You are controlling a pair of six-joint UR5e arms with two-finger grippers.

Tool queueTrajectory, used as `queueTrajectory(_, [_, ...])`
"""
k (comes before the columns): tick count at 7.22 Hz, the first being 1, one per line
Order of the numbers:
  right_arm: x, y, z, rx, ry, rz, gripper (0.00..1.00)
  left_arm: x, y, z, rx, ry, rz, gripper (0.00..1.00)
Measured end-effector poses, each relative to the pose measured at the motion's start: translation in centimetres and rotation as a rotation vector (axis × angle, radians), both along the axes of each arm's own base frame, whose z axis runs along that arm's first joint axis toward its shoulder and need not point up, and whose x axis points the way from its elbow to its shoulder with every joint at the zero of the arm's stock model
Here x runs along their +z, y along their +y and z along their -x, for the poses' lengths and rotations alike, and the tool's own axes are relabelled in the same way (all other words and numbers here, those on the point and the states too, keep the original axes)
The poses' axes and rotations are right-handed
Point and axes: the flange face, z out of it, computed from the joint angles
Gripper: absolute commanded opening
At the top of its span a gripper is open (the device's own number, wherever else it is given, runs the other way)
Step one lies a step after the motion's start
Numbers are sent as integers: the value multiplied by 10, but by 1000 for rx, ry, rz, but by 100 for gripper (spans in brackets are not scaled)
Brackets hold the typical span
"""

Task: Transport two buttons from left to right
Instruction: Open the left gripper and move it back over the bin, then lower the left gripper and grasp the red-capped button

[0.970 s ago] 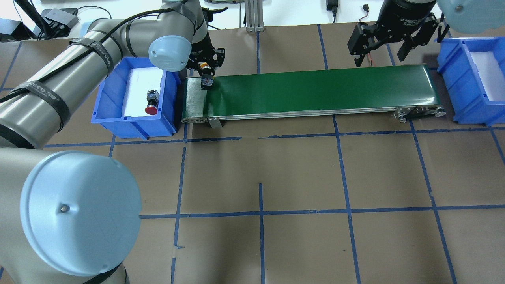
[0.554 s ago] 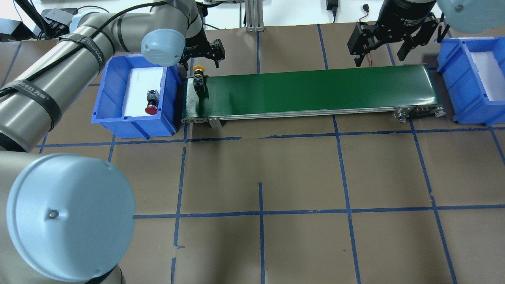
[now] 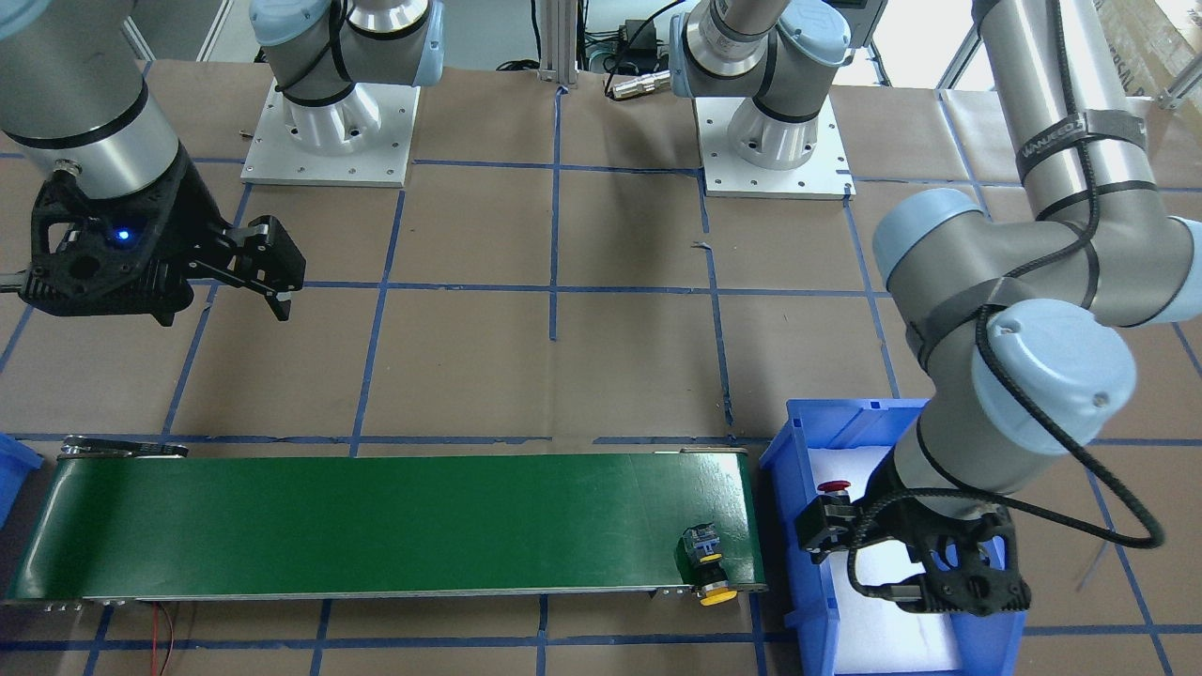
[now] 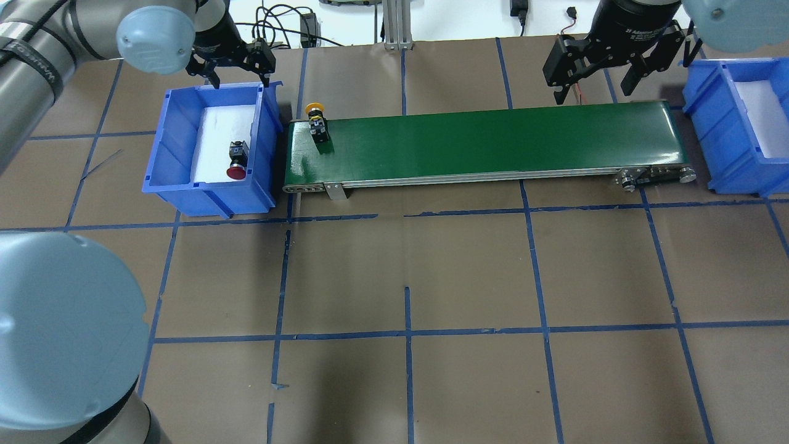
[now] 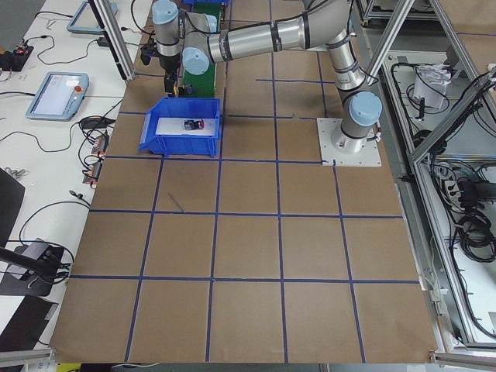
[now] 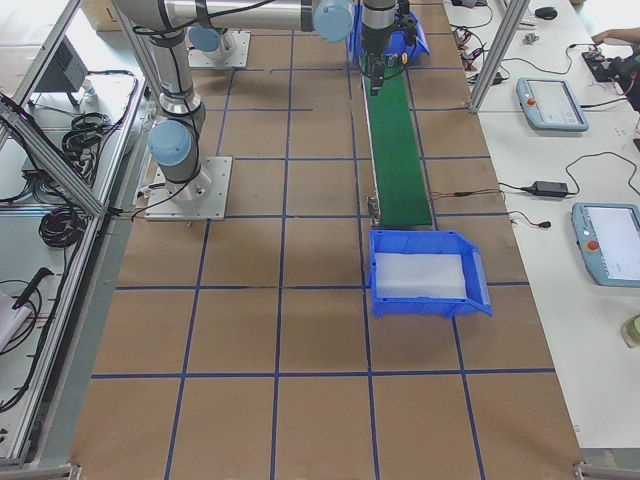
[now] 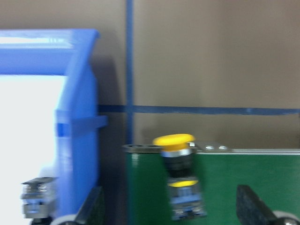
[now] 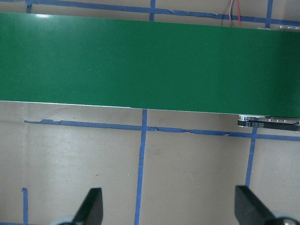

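The left gripper (image 4: 241, 81) hangs with its jaws apart and nothing between them, over the far rim of the left bin (image 4: 209, 198). From there the red button (image 4: 237, 161) lies toward the robot and lower down, on the white floor of that bin, near its belt-side wall. It rests on its side. Its long axis runs from far to near, blocky body on the far side and red cap pointing at the robot. The jaws are spread along the length of the belt (image 4: 493, 142), so they stand across that axis. As I judge it, a short pull back toward the robot and a drop into the bin would put one jaw on each flank of the body, with little or no wrist turn.

The yellow button (image 4: 317, 126) is already on the belt's left end, also on its side, cap over the far edge.

This arm is plainly the nearer one to the red button. The right gripper (image 4: 595, 86), jaws apart and empty too, hovers at the belt's other end beside the right bin (image 4: 727, 161), well apart from both buttons across the bench (image 4: 407, 259).
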Motion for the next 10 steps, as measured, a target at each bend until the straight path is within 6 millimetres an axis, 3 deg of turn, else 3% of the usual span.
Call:
queueTrajectory(2, [0, 0, 0, 0, 0, -1, 100, -7, -3, -27, -33, -5, -13, 100])
queueTrajectory(6, [-1, -1, 0, 0, 0, -2, 100, -40, -9, -73, -90, -2, -53, 100])
queueTrajectory(8, [-1, -1, 0, 0, 0, -2, 100, -57, -6, -83, -92, 6, -83, 99])
queueTrajectory(10, [-2, -1, 0, 0, 0, -3, 100, -78, 5, -80, -77, 19, -126, 98])
